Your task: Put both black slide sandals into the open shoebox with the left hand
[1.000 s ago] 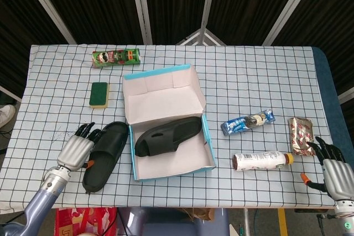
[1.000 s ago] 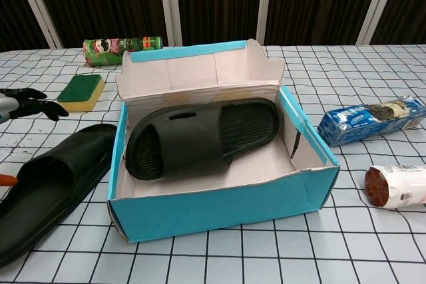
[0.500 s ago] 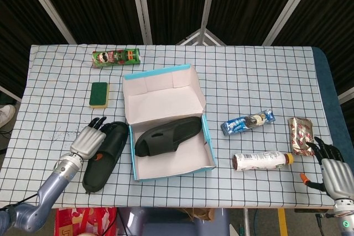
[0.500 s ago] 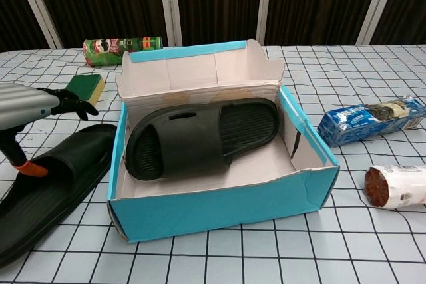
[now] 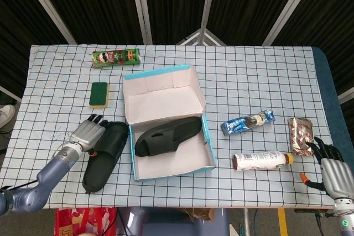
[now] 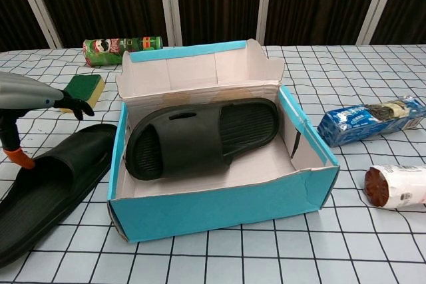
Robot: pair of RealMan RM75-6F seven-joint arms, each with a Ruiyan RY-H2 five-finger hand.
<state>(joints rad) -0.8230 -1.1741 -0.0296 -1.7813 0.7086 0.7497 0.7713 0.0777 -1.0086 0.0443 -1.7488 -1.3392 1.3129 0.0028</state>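
At left, near edge: left hand (image 5: 88, 132), fingers extended over the strap end of the loose black slide sandal (image 5: 104, 154) lying on the table just beside the box, grip not yet closed as far as can be judged. Centre: open shoebox (image 5: 207, 136) with the other black sandal (image 5: 167, 135) lying inside, so roughly half the task reads as done and one sandal is left to load. Far right, near corner: right hand (image 5: 331, 168), fingers apart, holding nothing.
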